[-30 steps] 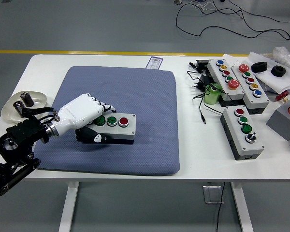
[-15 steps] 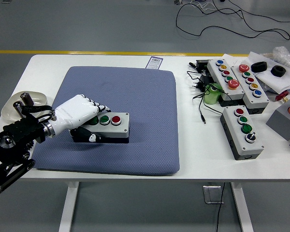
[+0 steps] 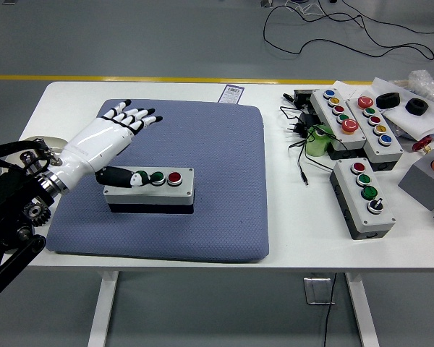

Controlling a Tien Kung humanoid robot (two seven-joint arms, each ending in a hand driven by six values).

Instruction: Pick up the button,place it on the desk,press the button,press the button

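Now the left hand (image 3: 116, 130) hovers spread wide, four fingers fanned over the blue mat (image 3: 224, 217), thumb tip above the button box (image 3: 150, 189), which sits flat on that mat on the white worktop (image 3: 289, 238); its green and red buttons face up.
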